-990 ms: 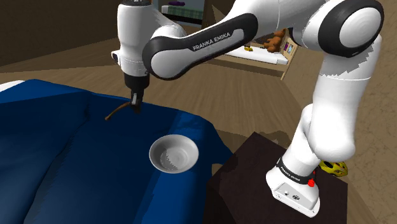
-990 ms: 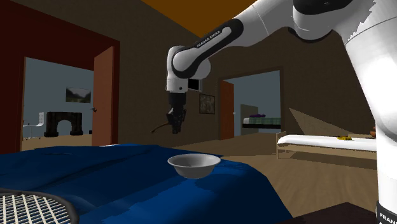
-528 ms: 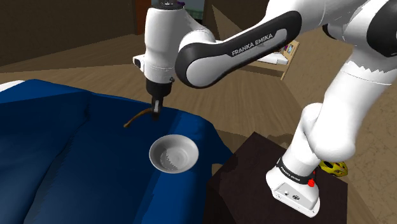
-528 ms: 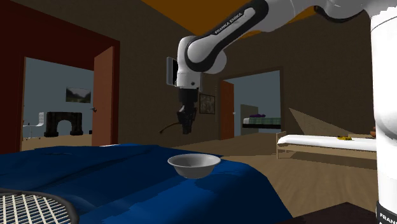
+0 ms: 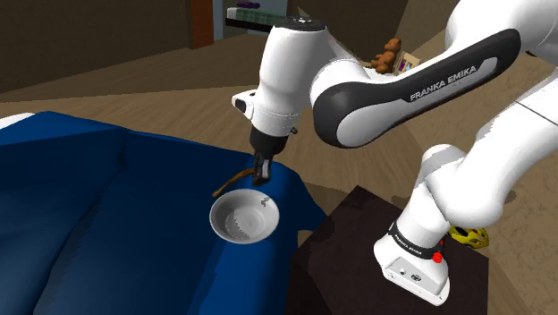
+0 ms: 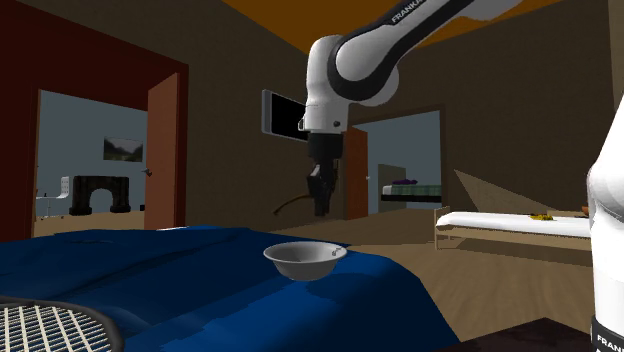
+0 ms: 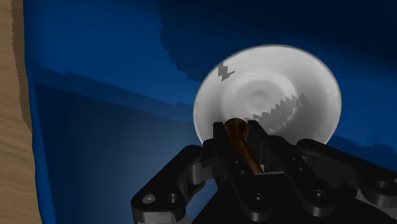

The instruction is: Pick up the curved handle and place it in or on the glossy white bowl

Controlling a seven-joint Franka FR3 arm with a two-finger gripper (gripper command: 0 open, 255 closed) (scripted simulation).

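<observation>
**Handle held above the bowl**

I see the gripper [image 5: 262, 173] clenched on one end of the brown curved handle [image 5: 231, 186]. The handle hangs in the air over the white bowl [image 5: 243, 219], apart from it. The bowl sits on a blue bed [image 5: 107, 215], near the edge facing the stand [image 5: 349, 242]. Wooden floor [image 5: 134, 89] lies beyond that edge.

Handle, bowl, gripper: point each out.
curved handle [image 7: 236, 130], wrist view, rounded end.
white bowl [image 5: 234, 222], shoulder view, inner wall.
gripper [image 5: 262, 176], shoulder view, between fingertips.
</observation>
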